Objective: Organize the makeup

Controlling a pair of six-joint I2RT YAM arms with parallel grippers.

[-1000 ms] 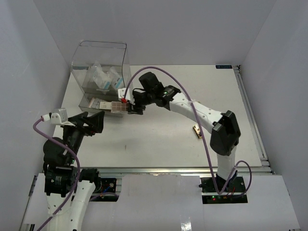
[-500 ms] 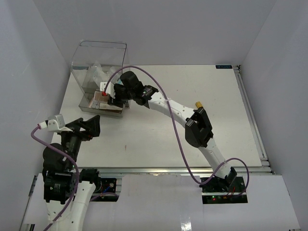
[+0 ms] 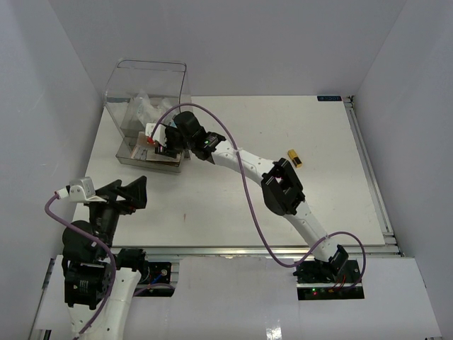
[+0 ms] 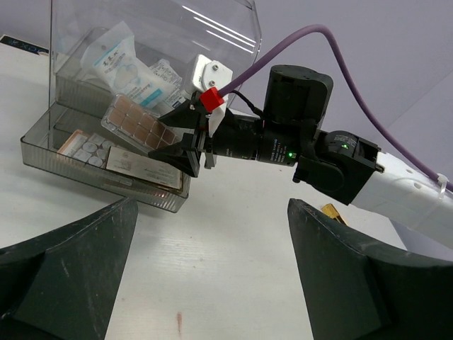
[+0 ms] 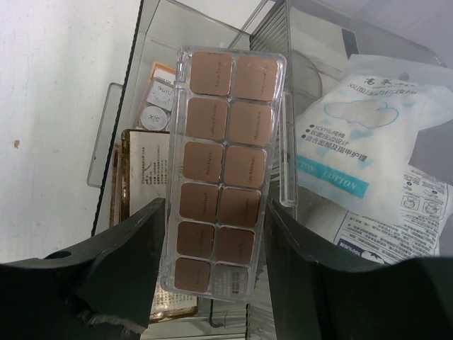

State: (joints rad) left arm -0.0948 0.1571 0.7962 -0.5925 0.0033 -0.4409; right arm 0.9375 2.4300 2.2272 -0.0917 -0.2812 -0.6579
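Observation:
My right gripper (image 3: 160, 142) is shut on a long clear palette of tan pans (image 5: 223, 177) and holds it over the low front tray of the clear box (image 3: 152, 78). The left wrist view shows the palette (image 4: 138, 124) tilted above the tray, with the right gripper (image 4: 185, 138) at its right end. White-and-blue packets (image 5: 347, 149) stand in the box behind it. A flat labelled palette (image 5: 145, 177) and small round pots (image 5: 159, 106) lie in the tray. A gold tube (image 3: 295, 159) lies on the table to the right. My left gripper (image 3: 127, 195) is open and empty, well short of the box.
The box stands at the far left of the white table (image 3: 233, 205), close to the left wall. My right arm (image 3: 283, 188) stretches diagonally across the table's middle and hides part of it. The gold tube also peeks out in the left wrist view (image 4: 333, 212).

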